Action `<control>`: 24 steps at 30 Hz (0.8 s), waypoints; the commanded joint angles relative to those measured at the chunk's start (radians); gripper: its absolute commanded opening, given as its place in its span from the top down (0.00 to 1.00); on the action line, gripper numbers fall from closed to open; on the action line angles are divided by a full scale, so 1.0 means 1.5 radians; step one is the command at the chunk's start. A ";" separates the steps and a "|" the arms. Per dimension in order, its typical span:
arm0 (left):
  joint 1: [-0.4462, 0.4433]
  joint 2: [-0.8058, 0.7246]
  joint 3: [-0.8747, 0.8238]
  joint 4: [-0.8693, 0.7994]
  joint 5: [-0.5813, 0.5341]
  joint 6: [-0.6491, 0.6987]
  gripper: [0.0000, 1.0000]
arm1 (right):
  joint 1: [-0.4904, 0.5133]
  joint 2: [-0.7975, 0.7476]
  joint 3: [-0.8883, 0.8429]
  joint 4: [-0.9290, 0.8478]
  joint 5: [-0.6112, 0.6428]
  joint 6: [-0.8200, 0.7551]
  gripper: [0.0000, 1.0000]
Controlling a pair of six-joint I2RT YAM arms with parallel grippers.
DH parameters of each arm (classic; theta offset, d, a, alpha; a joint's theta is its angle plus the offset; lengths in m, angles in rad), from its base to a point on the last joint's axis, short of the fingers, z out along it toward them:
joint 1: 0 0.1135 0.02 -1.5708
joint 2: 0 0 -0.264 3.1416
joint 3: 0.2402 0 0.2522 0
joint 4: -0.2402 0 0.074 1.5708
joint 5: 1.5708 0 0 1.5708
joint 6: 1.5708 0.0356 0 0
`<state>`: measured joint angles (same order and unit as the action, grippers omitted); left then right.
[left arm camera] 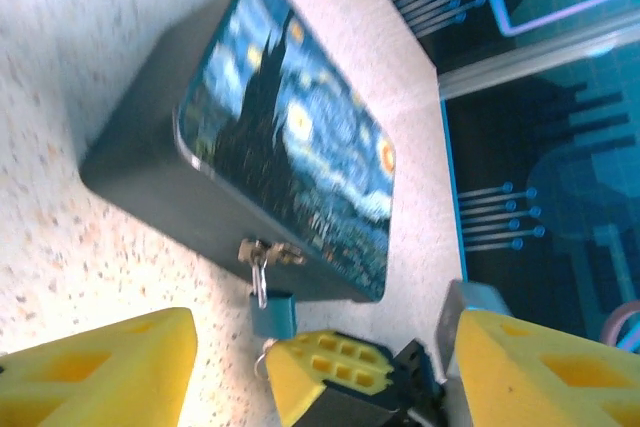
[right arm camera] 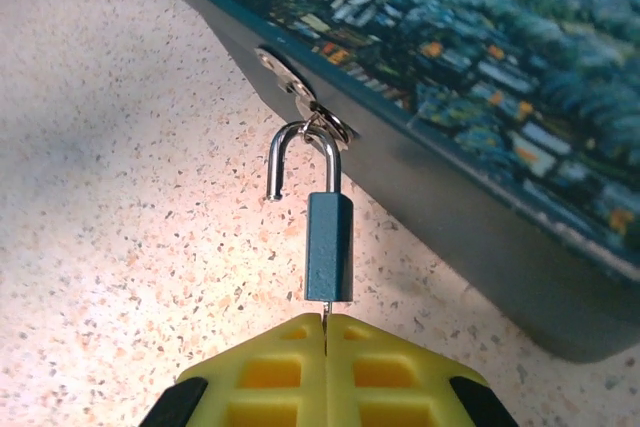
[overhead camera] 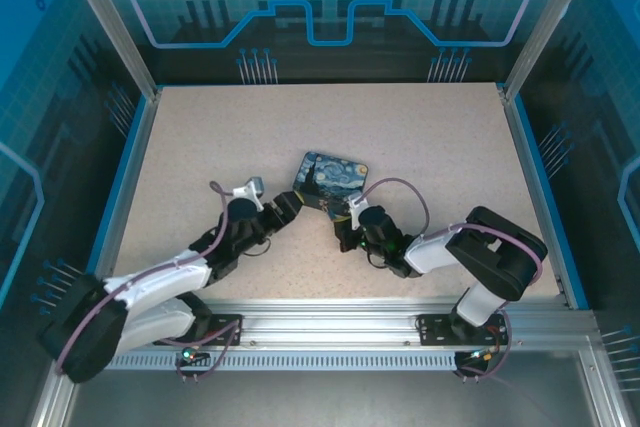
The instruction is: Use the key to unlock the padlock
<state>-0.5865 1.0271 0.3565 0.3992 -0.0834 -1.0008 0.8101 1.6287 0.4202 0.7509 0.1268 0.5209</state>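
The padlock hangs from the latch ring on the front wall of the tin, close over the table. One leg of its shackle stands free of the body, so I judge it already sprung. It looks small, light, hard and smooth, and apt to swing on the ring, so it is best steadied by the flat sides of its body. The key, a thin stiff sliver, sits in the bottom of the lock. The right gripper has its fingers pressed together on the key, reaching in low and nearly level. The left gripper hovers just beside the tin, fingers spread wide, holding nothing.
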 commanded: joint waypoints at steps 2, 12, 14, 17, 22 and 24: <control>0.056 -0.050 0.046 -0.205 -0.013 0.117 0.23 | -0.034 -0.006 -0.009 0.018 -0.076 0.117 1.00; 0.148 0.070 0.149 -0.242 0.118 0.224 0.15 | -0.094 0.022 -0.011 0.023 -0.166 0.234 1.00; 0.158 0.113 0.177 -0.239 0.146 0.241 0.14 | -0.101 0.027 -0.011 0.027 -0.178 0.246 1.00; 0.167 0.179 0.224 -0.243 0.180 0.256 0.13 | -0.112 0.031 0.003 -0.012 -0.195 0.258 1.00; 0.170 0.269 0.281 -0.219 0.199 0.271 0.12 | -0.129 0.048 -0.004 0.001 -0.211 0.267 1.00; 0.171 0.309 0.314 -0.228 0.211 0.287 0.13 | -0.137 0.047 -0.002 -0.019 -0.213 0.268 0.99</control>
<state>-0.3420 1.4345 0.7635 0.0586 0.1749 -0.6312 0.6292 1.6848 0.4187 0.7727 -0.1741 0.8948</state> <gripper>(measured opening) 0.872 0.048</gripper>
